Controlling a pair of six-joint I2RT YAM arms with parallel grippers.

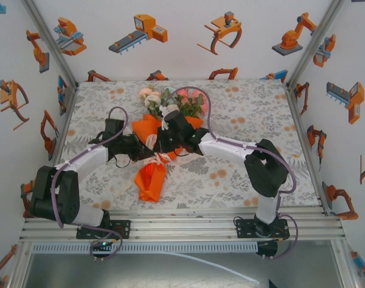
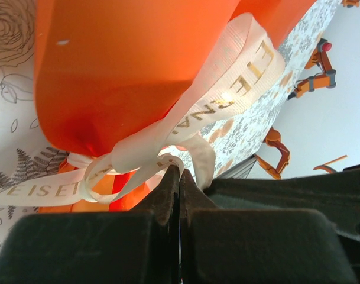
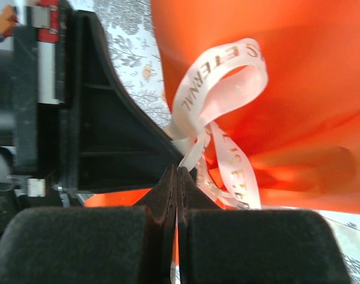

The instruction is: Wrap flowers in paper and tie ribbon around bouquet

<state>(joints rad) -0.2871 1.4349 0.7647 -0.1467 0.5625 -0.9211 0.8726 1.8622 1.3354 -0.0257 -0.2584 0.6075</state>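
The bouquet lies on the table, its orange paper (image 1: 151, 181) rolled into a cone with the narrow end pointing at me. The flowers (image 1: 170, 99), pink, peach and white with green leaves, spread out at the far, wide end. A cream ribbon (image 1: 153, 159) with gold lettering is knotted around the cone's waist. My left gripper (image 1: 145, 147) and right gripper (image 1: 165, 139) meet over that knot. The left gripper (image 2: 180, 168) is shut, pinching a ribbon (image 2: 227, 100) loop at the knot. The right gripper (image 3: 177, 170) is shut on a ribbon (image 3: 227, 65) strand beside the paper (image 3: 310, 89).
The table (image 1: 248, 108) carries a grey-and-orange leaf-print cloth. Metal frame posts and white walls printed with orange robot pictures close it in on three sides. The left arm's black gripper body (image 3: 97, 118) stands right next to my right fingers.
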